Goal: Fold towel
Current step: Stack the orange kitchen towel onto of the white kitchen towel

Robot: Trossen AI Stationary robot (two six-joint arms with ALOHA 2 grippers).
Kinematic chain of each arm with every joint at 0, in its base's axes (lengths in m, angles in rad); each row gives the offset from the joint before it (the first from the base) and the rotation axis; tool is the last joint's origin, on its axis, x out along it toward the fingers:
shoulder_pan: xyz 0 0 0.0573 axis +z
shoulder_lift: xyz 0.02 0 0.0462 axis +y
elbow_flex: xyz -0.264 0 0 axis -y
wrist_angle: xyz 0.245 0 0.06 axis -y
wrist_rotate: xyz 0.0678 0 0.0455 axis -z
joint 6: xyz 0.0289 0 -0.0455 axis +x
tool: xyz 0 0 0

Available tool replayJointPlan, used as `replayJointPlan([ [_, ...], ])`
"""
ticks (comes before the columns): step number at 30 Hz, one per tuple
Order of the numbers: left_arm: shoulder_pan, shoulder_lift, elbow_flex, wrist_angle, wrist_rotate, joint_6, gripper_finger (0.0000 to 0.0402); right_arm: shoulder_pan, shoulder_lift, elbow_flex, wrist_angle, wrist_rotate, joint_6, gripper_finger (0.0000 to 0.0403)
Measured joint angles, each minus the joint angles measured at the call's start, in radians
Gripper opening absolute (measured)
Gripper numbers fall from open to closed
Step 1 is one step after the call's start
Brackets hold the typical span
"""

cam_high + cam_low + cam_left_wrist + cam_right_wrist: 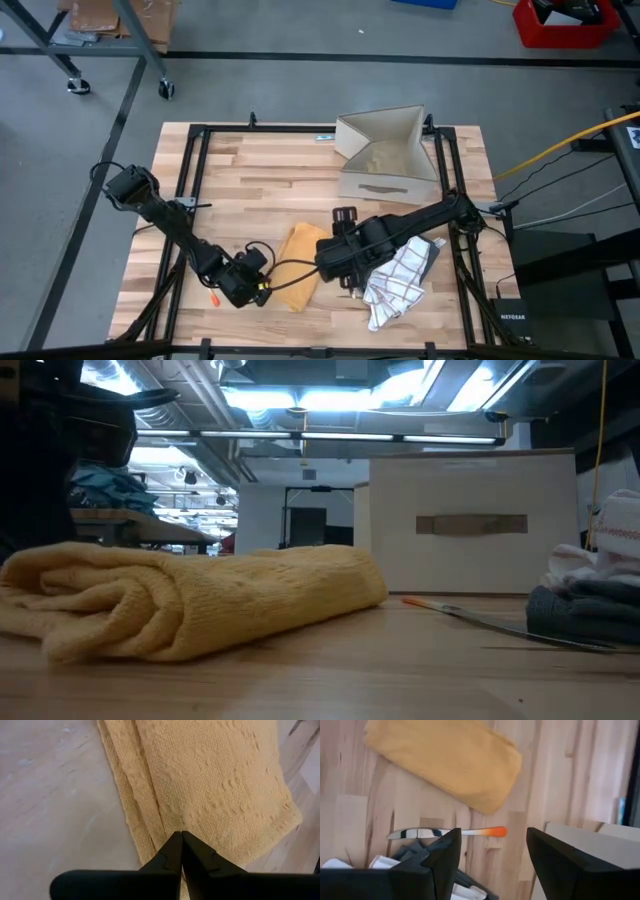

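Tabletop (250,170); towel (215,785) before shut left gripper (181,842)

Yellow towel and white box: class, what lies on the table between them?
In the low view, a thin orange-tipped stick lies on the bare wood between the yellow towel and the white box.

L claw (181,840) pinched, R claw (492,852) agape
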Motion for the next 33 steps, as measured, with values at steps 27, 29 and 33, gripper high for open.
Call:
replayJointPlan([
  [27, -0.003, -0.001, 0.0, 0.13, -0.026, 0.029, 0.0001, 0.188, -0.667, -0.466, 0.001, 0.542, 0.476, 0.023],
  [29, -0.003, -0.001, 0.0, 0.135, -0.026, 0.04, 0.0001, 0.207, -0.702, -0.583, 0.0, 0.552, 0.541, 0.023],
  [33, -0.003, -0.001, 0.0, 0.134, -0.026, 0.039, 0.0001, 0.223, -0.725, -0.789, 0.036, 0.506, 0.642, 0.023],
])
